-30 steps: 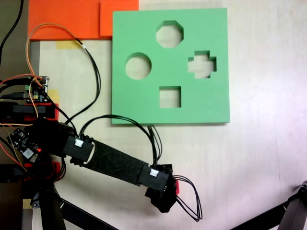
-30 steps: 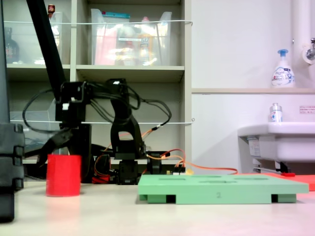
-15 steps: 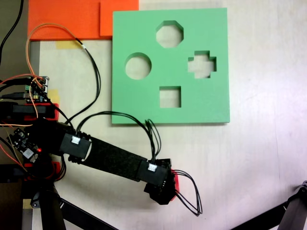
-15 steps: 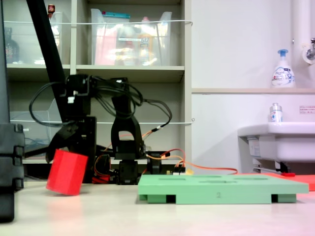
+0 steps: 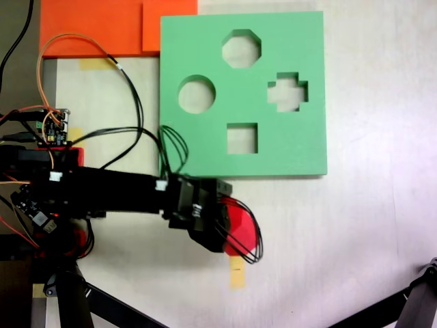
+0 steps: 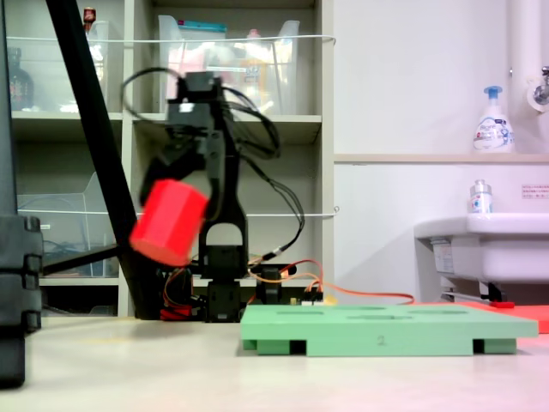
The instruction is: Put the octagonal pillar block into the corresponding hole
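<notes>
The octagonal pillar block [image 6: 169, 222], bright red, hangs tilted well above the table in the second exterior view, with my gripper [image 6: 178, 190] shut on its upper part. In the first exterior view the block [image 5: 241, 230] shows partly under the black gripper [image 5: 227, 220], just below the green foam board's [image 5: 205, 147] lower edge. The eight-sided hole [image 5: 241, 48] lies at the board's far top, above the cross, round and square cut-outs. In the second exterior view the board [image 6: 386, 330] lies flat to the block's right.
Orange foam sheets [image 5: 102, 27] lie at the top left of the first exterior view. Electronics and wires [image 5: 51, 130] crowd its left edge. A yellow tape mark [image 5: 236, 275] sits on the table below the block. Black stand legs [image 5: 418, 301] cross the bottom corners.
The gripper has lifted the red block off the table and swung it up and toward the board. The block is now tilted and high in the air.
</notes>
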`<state>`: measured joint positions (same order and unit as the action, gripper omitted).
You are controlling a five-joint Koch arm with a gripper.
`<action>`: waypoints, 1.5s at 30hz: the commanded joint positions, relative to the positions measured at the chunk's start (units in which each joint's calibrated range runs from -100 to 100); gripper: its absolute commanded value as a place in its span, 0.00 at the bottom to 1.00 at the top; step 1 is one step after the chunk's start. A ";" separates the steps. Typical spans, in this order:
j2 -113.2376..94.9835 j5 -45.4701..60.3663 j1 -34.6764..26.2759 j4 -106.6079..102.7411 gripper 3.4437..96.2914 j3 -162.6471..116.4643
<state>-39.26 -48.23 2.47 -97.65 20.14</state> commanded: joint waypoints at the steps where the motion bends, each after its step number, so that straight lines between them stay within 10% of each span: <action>1: -12.97 -13.28 -8.16 -2.35 0.26 -4.88; 11: -5.57 -27.50 -22.17 -2.35 0.26 -5.38; 45: 52.67 -35.12 -29.79 21.34 0.27 34.80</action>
<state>12.18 -82.71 -26.69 -79.83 50.91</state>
